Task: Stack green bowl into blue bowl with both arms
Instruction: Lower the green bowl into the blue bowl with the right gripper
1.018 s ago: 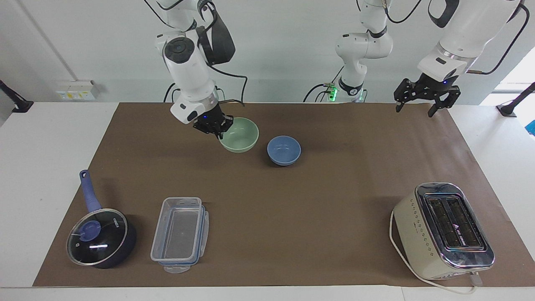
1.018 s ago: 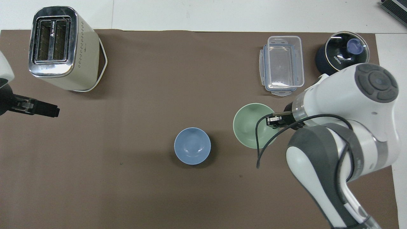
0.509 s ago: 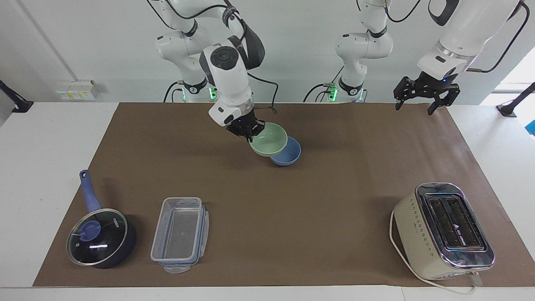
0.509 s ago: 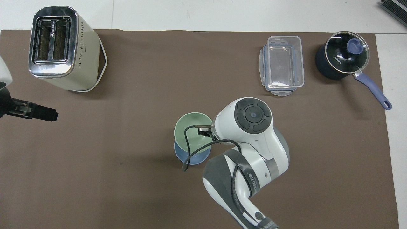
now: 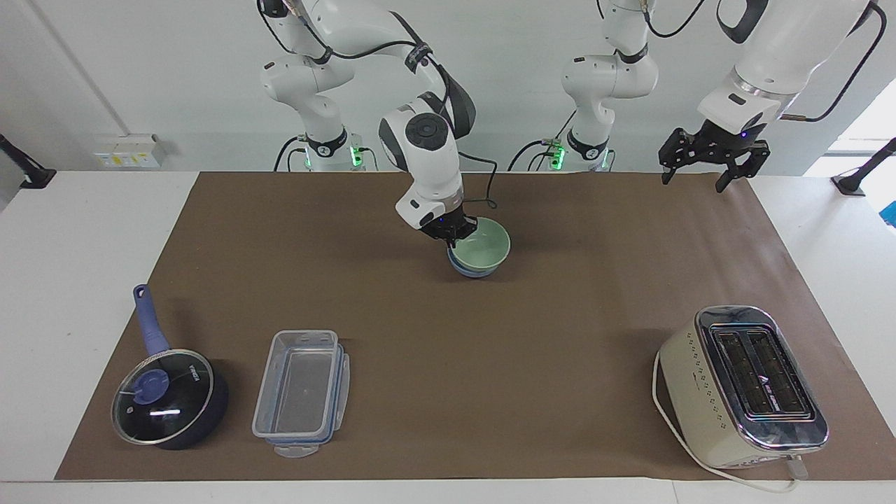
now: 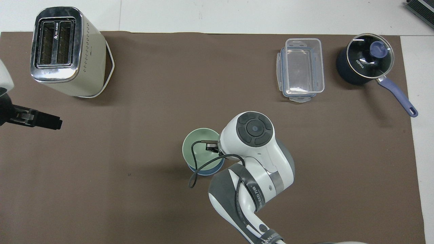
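Note:
The pale green bowl [image 5: 484,247] is down in the pale blue bowl [image 5: 467,271], near the middle of the brown mat. Only a thin edge of the blue bowl shows under it, also in the overhead view [image 6: 204,171]. My right gripper [image 5: 456,234] is shut on the green bowl's rim [image 6: 196,149], on the side toward the right arm's end. I cannot tell whether the green bowl rests fully inside. My left gripper [image 5: 693,183] is open and empty, raised over the mat's edge at the left arm's end [image 6: 54,122], and waits.
A cream toaster [image 5: 742,385] stands far from the robots at the left arm's end. A clear plastic container [image 5: 301,392] and a dark blue lidded saucepan [image 5: 168,395] stand far from the robots at the right arm's end.
My right gripper carried the green bowl sideways toward the left arm's end and lowered it from above the mat into the blue bowl. The left arm barely moved.

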Robot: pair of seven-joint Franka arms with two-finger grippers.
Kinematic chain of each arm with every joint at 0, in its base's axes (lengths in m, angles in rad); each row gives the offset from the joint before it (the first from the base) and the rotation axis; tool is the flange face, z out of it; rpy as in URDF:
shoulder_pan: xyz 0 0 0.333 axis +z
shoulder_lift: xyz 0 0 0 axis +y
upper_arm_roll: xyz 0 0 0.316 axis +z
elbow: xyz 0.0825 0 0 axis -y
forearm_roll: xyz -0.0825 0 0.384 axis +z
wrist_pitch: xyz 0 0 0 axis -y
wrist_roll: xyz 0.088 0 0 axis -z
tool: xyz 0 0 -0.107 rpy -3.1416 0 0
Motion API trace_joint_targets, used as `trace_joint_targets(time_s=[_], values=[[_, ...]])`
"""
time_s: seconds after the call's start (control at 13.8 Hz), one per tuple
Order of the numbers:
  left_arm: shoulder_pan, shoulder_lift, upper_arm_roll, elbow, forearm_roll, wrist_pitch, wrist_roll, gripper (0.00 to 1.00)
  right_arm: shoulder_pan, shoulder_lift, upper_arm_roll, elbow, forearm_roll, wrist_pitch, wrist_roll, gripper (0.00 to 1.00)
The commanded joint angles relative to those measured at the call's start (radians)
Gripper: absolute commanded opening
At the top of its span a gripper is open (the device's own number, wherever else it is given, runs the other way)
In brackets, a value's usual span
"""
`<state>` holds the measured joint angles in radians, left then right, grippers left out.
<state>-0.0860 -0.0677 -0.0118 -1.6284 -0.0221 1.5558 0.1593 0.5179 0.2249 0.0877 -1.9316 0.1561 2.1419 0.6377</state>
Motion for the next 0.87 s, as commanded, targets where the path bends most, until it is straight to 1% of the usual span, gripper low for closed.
trace_joint_targets(time_s=[0.0,0.22,0.8], values=[[0.008,-0.007,-0.008,0.002,0.016,-0.019,0.0,1.0,0.007,-0.013,0.0,-0.044,0.028,0.07,0.005,0.0],[0.005,-0.007,-0.008,0.002,0.016,-0.017,0.0,1.0,0.014,-0.013,0.0,-0.067,0.028,0.096,0.005,0.0],[0.005,-0.014,-0.008,-0.005,0.016,-0.014,0.0,1.0,0.019,-0.018,0.0,-0.086,0.028,0.078,-0.012,0.0]])
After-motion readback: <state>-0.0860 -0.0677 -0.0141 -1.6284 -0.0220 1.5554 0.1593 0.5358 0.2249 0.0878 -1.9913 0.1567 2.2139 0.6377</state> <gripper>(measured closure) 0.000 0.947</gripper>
